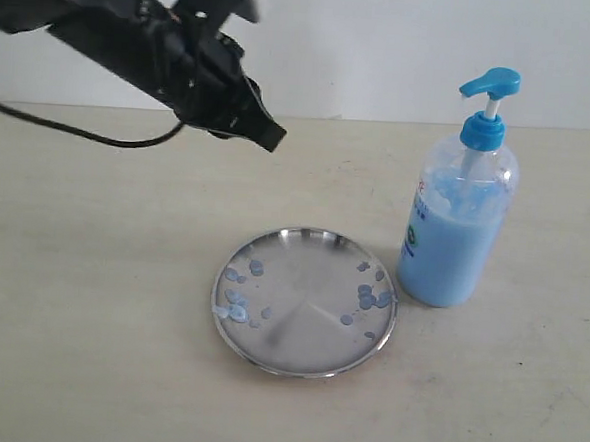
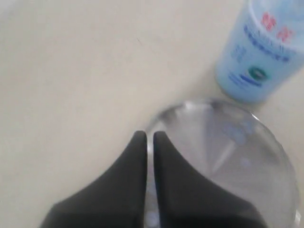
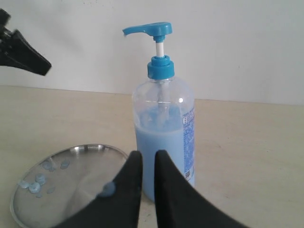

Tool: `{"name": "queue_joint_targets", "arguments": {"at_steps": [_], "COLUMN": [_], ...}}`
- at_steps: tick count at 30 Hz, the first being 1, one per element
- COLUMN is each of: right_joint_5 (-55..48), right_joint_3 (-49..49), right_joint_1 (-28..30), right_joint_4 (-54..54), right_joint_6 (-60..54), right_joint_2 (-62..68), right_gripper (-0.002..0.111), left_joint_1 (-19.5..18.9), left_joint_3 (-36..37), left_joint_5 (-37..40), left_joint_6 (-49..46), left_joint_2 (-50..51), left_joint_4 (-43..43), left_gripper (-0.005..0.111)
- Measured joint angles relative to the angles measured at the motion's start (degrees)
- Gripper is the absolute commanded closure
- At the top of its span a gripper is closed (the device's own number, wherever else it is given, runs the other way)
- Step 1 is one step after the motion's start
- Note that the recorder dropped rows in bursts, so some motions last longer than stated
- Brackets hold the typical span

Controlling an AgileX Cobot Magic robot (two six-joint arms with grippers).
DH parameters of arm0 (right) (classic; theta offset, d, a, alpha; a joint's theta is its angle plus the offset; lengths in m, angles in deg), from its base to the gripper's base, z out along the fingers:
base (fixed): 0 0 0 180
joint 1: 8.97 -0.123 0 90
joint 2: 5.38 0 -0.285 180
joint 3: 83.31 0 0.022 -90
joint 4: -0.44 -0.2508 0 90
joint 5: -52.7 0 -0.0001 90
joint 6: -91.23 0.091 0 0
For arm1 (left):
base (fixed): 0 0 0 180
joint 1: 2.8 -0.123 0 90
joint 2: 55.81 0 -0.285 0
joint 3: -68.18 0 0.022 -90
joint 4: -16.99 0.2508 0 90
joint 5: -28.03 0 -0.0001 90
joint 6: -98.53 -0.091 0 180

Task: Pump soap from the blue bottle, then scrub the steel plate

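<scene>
The steel plate [image 1: 304, 327] lies flat on the table, with small blobs of soap [image 1: 373, 299] near its right and left rims. To its right, close by, the blue bottle [image 1: 457, 231] stands upright, mostly full of light blue soap, pump head raised. My left gripper [image 1: 272, 137] hangs shut and empty well above the table, up and left of the plate [image 2: 228, 156]; its fingers [image 2: 137, 161] nearly touch. My right gripper [image 3: 146, 154] is about as high, shut and empty, pointing at the bottle [image 3: 164, 137] from a short way off. A soap blob [image 3: 108, 189] sticks to one finger.
The beige table [image 1: 90, 299] runs back to a white wall [image 1: 386, 46]. A black cable [image 1: 80, 133] trails from the left arm over the table's back left. The right arm does not show in the exterior view.
</scene>
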Motion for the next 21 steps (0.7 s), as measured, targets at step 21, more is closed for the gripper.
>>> {"name": "queue_joint_targets", "arguments": {"at_steps": [21], "right_joint_5": [0.0], "right_joint_3": [0.0], "right_joint_1": [0.0], "right_joint_4": [0.0], "right_joint_6": [0.0], "right_joint_2": [0.0], "right_gripper": [0.109], "left_joint_1": [-5.1], "left_joint_3": [44.2], "left_joint_5": [6.0], "left_joint_6": [2.5], "left_joint_2": [-76.4], "left_joint_4": [-0.8], "left_gripper": [0.102]}}
